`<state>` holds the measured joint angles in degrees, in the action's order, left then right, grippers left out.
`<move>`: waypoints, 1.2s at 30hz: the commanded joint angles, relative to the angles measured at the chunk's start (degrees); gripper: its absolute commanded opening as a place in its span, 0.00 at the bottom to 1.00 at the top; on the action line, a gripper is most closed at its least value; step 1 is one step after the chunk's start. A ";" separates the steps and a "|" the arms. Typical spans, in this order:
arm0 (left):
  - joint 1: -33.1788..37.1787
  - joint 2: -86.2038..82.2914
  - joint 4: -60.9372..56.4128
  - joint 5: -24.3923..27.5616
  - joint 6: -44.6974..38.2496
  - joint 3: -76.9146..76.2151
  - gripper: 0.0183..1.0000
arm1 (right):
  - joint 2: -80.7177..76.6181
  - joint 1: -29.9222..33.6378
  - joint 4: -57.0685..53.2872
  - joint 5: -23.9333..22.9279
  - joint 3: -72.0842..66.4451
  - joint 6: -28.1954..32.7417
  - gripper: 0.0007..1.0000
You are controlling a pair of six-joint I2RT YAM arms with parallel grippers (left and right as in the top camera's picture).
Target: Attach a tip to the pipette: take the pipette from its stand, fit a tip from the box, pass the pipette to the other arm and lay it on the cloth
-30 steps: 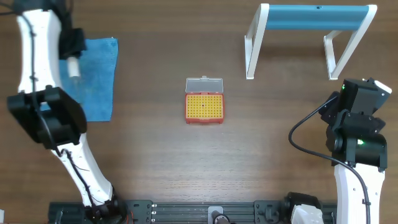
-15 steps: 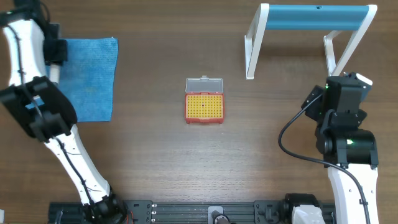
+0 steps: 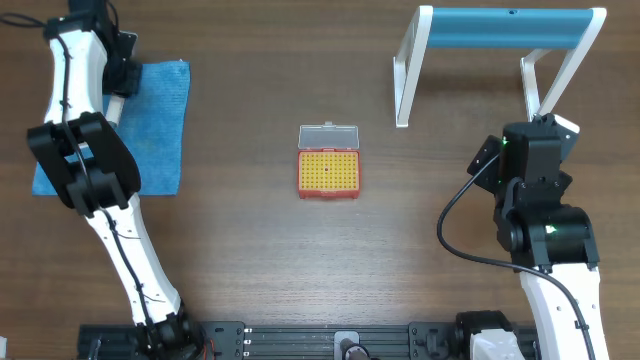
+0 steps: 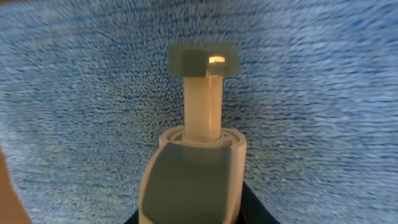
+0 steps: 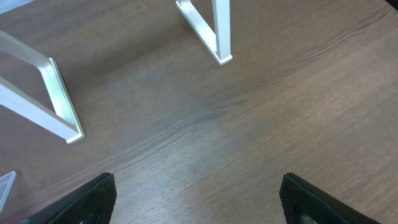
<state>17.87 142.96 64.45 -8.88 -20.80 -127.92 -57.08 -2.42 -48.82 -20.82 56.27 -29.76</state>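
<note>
Since the pipette (image 4: 198,168) is a light, stiff plastic thing with a smooth, rounded body, I'd expect it to weigh next to nothing for the arm. It could well slip or twist if pinched on its curved grey shoulder, so the thicker body below the plunger looks the sensible place to take hold. The left fingers (image 3: 125,70) are closed round that body and hold it over the blue cloth (image 3: 160,120) at the far left of the worktop (image 3: 250,270); whether it touches the cloth yet I cannot tell.

From the left wrist view, the plunger is a pale, slightly see-through stem capped by a grey, flat-sided button (image 4: 205,60) with a glint on it, so it is hard and glossy. The cloth is fuzzy and soft, a towel-like weave that should cushion the pipette and stop it rolling. The tip end is hidden from me; if a tip is on, that would be the thin, fragile part.

The right fingers (image 5: 93,199) are spread wide with nothing between them, above bare wood-grain worktop close to the white legs of the stand (image 3: 500,30) with its blue top bar. The tip box (image 3: 328,172), orange with a yellow grid and a clear lid folded back, sits mid-worktop, well apart from both arms.
</note>
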 commanded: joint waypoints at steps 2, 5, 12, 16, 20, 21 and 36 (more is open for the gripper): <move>1.70 1.07 -1.09 5.09 0.66 -1.09 0.01 | 0.61 -0.42 0.35 0.61 1.14 -1.77 0.86; 1.99 1.07 -1.01 5.11 0.79 -1.09 0.01 | 0.61 -0.42 0.57 1.01 1.14 -1.77 0.86; 2.01 1.14 -1.79 7.67 0.79 -1.09 0.01 | 0.61 -0.42 1.88 0.98 1.14 -1.77 0.86; 2.51 1.77 -1.75 8.33 1.05 -1.07 0.01 | 0.61 -0.42 1.88 0.98 1.14 -1.75 0.86; 3.10 1.90 -2.08 8.33 1.99 -0.90 0.01 | 0.61 -0.42 1.88 0.98 1.14 -1.75 0.86; 3.26 1.90 -2.10 8.35 2.34 -0.90 0.01 | 0.61 -0.42 1.88 0.98 1.14 -1.75 0.86; 3.98 2.56 -2.99 9.66 4.50 -0.87 0.01 | 0.61 -0.42 2.01 0.98 1.14 -1.75 0.86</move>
<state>21.71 143.48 61.58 -0.43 -17.87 -127.94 -57.08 -2.44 -47.11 -20.14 56.27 -30.83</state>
